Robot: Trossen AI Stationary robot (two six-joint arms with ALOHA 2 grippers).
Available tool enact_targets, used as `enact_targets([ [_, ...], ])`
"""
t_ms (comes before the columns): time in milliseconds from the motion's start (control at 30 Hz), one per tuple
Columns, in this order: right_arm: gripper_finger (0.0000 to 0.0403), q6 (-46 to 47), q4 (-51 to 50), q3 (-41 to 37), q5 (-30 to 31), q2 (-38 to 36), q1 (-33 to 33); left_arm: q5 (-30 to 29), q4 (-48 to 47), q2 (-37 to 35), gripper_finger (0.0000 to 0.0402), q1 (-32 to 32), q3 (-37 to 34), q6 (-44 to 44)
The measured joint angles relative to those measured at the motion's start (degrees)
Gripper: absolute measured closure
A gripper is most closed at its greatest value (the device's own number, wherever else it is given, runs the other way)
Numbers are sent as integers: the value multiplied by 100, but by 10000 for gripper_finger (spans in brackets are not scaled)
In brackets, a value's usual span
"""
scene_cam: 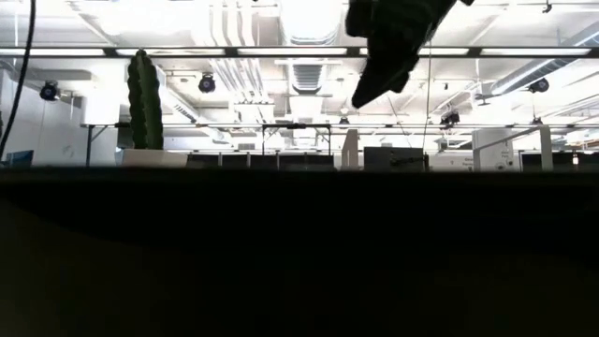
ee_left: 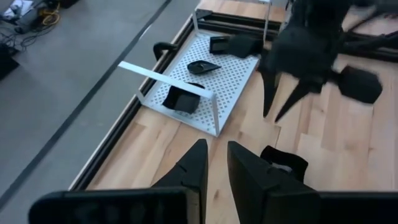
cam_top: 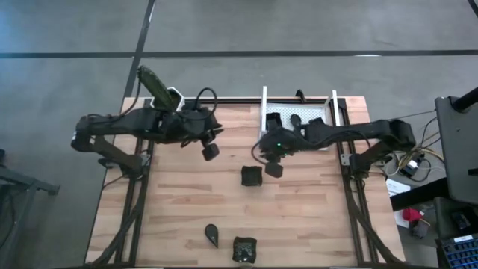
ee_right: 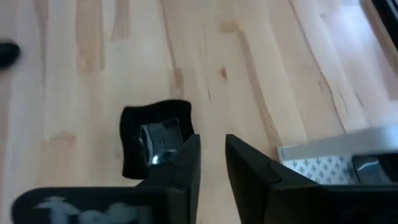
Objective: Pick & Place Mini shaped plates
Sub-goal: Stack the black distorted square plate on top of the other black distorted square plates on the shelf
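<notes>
One square dark plate [cam_top: 252, 175] lies flat on the wooden table near its middle; it also shows in the right wrist view [ee_right: 155, 146]. My right gripper [cam_top: 272, 166] hovers just beside it toward the tray, slightly open and empty. My left gripper [cam_top: 210, 149] hangs above the table left of centre, slightly open and empty. A teardrop plate [cam_top: 213, 235] and another square plate [cam_top: 244, 249] lie near the front edge. Several more dark plates lie in the white tray [cam_top: 299, 119], which also shows in the left wrist view [ee_left: 205, 81].
A white pot with a green cactus [cam_top: 160, 93] stands at the table's far left corner, behind my left arm. The tray's raised white rails [ee_left: 168, 81] stand at its sides. Bare wood lies between the middle plate and the front two.
</notes>
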Motion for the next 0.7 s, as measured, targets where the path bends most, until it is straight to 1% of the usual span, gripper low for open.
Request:
enact_targets([
  [167,288,-352,22,205,-142,512,13,-167,11,-246,344,-56,-163,-103],
  [300,268,-481,19,228,-514,906,-12,-185,9,-343,344,-70,-189,-122],
  [433,265,-499,15,218,-775,1317,-28,-197,11,-383,344,-73,-189,-121],
  [700,281,-529,115,256,-791,2050,-132,-197,9,-387,344,-73,-254,-82],
])
